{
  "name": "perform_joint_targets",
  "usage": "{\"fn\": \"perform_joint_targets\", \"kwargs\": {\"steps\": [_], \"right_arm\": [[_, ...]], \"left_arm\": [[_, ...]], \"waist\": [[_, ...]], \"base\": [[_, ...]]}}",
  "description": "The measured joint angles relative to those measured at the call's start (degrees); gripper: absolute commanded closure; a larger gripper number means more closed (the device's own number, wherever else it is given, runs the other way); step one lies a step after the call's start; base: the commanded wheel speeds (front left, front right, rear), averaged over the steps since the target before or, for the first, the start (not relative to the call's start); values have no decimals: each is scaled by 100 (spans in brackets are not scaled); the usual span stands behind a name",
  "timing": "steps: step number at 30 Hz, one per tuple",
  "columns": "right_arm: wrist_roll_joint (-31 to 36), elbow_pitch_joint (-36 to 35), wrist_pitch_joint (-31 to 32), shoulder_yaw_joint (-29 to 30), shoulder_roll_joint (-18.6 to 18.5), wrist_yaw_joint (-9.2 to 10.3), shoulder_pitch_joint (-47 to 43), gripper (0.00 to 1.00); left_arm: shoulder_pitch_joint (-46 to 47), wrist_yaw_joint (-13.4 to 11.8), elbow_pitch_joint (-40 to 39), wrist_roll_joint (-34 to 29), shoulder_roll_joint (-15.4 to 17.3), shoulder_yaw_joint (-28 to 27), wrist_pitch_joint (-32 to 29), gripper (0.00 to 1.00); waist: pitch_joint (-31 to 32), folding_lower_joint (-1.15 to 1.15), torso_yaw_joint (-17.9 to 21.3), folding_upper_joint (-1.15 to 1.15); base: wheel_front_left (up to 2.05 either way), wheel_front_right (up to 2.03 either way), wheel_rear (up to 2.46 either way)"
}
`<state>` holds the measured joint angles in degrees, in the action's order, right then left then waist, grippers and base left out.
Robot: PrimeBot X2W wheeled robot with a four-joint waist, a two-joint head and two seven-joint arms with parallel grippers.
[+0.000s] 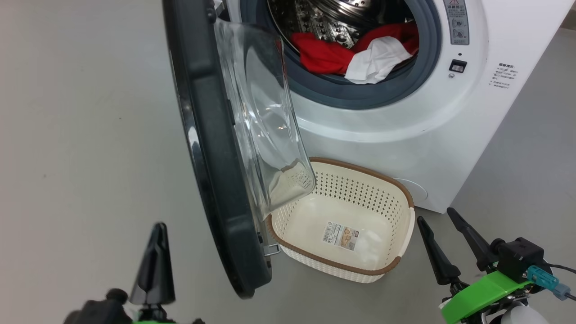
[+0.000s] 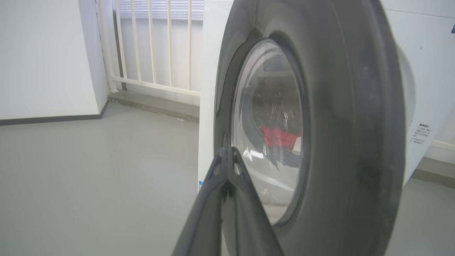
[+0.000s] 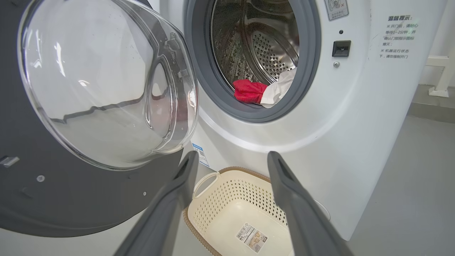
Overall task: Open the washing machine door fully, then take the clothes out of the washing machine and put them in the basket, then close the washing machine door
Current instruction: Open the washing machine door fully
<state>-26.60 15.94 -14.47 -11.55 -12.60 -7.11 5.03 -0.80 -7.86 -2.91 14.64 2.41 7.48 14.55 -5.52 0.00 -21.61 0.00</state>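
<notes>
The washing machine (image 1: 405,130) (image 3: 348,117) stands with its black-rimmed door (image 1: 211,144) (image 3: 71,142) swung out edge-on toward me, glass bowl facing right. Red and white clothes (image 1: 360,51) (image 3: 259,93) lie at the front of the steel drum. The cream basket (image 1: 346,225) (image 3: 234,213) sits empty on the floor under the opening. My left gripper (image 1: 155,261) (image 2: 227,151) is shut, empty, just outside the door's outer face (image 2: 348,124). My right gripper (image 1: 438,218) (image 3: 233,156) is open, low and right of the basket.
Grey floor (image 1: 81,135) spreads to the left of the door and to the right of the machine. In the left wrist view a white wall and a barred railing (image 2: 153,46) stand behind the machine.
</notes>
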Motion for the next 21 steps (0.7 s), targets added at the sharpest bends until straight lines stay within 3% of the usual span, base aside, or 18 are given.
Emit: {"fn": "perform_joint_targets", "kwargs": {"steps": [5,9,15,21], "right_arm": [[7,-10,0,-16,12,0,0,0],[7,-25,0,-20,12,0,1,0],[5,-26,0,-46,12,0,6,0],[5,-53,0,-69,23,0,10,0]], "left_arm": [[229,-99,-1043,38,2,-2,1,100],[352,-115,-1564,-158,4,511,18,100],[358,-11,-1502,-323,8,1462,18,100],[358,33,-699,-70,29,1990,16,100]], "waist": [[-9,0,18,0],[-31,0,36,0],[-60,0,93,0],[-100,0,170,0]], "base": [[0,0,0],[0,0,0],[0,0,0],[0,0,0]]}}
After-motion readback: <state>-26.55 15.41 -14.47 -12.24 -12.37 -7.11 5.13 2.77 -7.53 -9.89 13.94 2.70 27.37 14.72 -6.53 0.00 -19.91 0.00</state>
